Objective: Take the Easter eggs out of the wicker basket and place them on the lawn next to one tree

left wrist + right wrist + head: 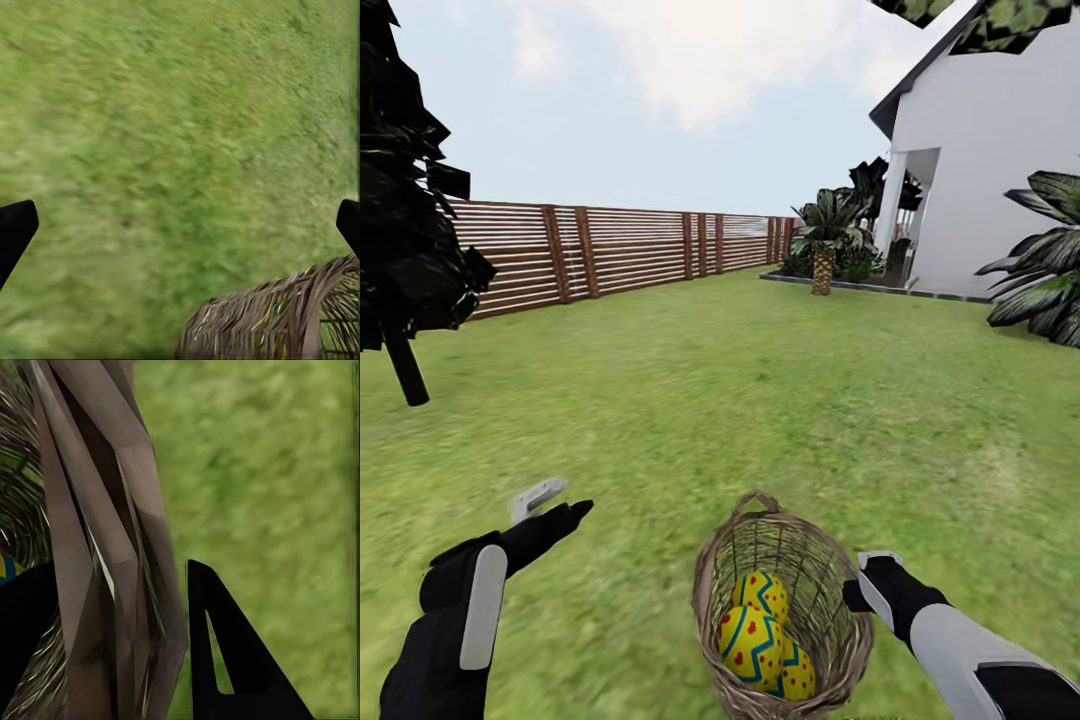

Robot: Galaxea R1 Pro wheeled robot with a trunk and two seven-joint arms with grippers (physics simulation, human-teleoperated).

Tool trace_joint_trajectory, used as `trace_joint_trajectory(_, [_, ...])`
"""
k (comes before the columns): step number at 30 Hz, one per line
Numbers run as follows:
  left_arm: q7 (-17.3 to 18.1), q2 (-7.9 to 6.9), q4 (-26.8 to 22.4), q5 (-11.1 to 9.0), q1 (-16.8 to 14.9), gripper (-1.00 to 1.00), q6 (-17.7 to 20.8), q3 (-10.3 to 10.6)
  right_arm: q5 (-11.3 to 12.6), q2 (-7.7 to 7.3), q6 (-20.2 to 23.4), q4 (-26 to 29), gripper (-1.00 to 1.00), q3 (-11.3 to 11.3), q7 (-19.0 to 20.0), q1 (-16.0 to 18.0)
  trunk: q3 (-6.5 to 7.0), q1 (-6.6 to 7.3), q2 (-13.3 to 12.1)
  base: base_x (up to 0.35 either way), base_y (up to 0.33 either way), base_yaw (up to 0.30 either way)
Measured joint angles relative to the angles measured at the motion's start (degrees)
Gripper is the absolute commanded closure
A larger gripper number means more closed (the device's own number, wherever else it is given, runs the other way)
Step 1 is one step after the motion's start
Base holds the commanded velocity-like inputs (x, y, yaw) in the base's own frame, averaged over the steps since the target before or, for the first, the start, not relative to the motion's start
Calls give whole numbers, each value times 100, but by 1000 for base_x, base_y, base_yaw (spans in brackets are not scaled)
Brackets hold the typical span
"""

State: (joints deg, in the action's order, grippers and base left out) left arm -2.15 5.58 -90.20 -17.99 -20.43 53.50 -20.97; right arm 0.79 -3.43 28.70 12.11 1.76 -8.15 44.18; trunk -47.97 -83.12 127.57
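Lawn point(760, 400) everywhere; our right end effector point(860, 585) clamps the wicker basket point(785, 620) rim, left end effector point(550, 505) wide and empty. Eggs point(752, 640) look hard, slick, roll-prone: grab mid-belly.

Far ahead I see a brown slatted fence point(620, 255) running across the back from the left toward the middle. At the far right stands a white house point(1000, 160) with a dark roof edge and a white porch column point(891, 205). In front of it I pick out a low palm-like plant point(823, 240) by a grey border. Another spiky-leaved shrub point(1045, 265) sits at the right edge. On the left, a dark, black-leaved tree point(400, 190) leans on a thin trunk. Above, I have pale cloudy sky point(660, 90).
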Motion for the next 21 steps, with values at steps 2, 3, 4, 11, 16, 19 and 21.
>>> trace_joint_trajectory(2, [0, 0, 22, -1, 0, -100, -1, 0, -2, 0, 0, 0, 100, 2, 0, 0, 6, 0, 0, 0, 0, -273])
trace_joint_trajectory(3, [0, 0, 29, -1, 0, -100, -5, 0, -3, 3, 0, -1, 100, 6, 0, 0, 8, 0, 0, 0, 0, -278])
trace_joint_trajectory(4, [0, 0, 33, -1, 0, -100, -8, 0, 3, 1, 0, 0, 100, -1, 0, 0, 11, 0, 0, 0, 0, -279])
trace_joint_trajectory(11, [0, 0, 60, -6, 0, -100, -10, 0, -1, 0, 1, 0, 100, 3, 0, 0, 30, 0, 0, 0, -20, -280])
trace_joint_trajectory(16, [-6, -1, 65, -3, 1, -100, -15, 0, -5, 0, 1, -2, 100, 5, -4, 1, 44, 0, 0, 0, -253, -280])
trace_joint_trajectory(19, [-8, -1, 69, -3, 1, -100, -20, 0, -5, 1, 1, -2, 100, 3, -4, 2, 53, 0, 0, 0, -297, -280])
trace_joint_trajectory(21, [-8, -4, 64, -3, 1, -100, -21, 0, -4, 1, 1, -2, 100, 4, -4, 2, 58, 0, 0, 0, -300, -280])
